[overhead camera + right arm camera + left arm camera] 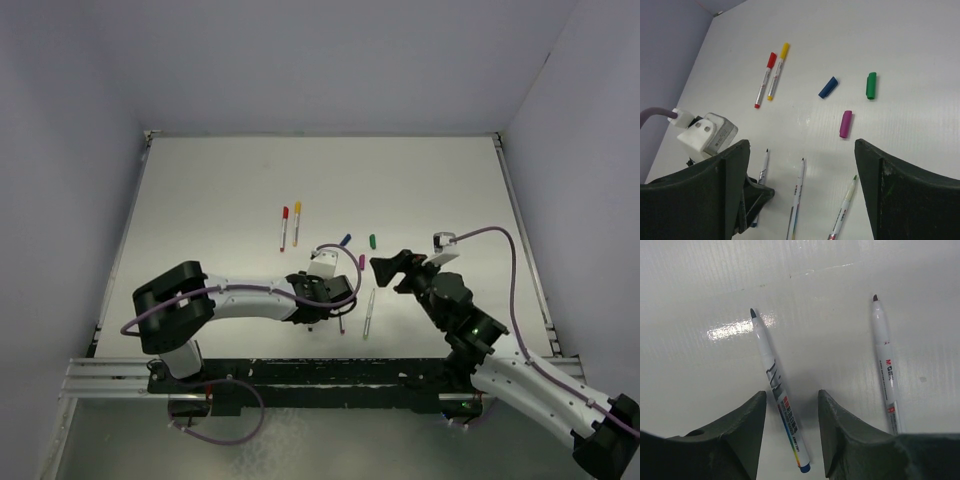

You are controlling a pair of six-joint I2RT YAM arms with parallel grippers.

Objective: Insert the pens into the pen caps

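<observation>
Down near the front middle of the table, my left gripper stands partly spread astride the blue-ended pen. That pen lies flat on the white surface between my two fingers with a gap on either side, so nothing is gripped. Just to its right lies a second pen, also bare, its lower end hidden behind my right-hand finger. Both dark tips point away from my wrist. My right gripper is spread wide and holds nothing, hanging over the table close to the loose caps. The purple cap lies nearest to it, with the blue cap and the green cap a little beyond, all three apart from one another. A bare green-tipped pen lies between those right fingers in the wrist view. Farther to the left, the red-capped pen and the yellow-capped pen lie side by side.
</observation>
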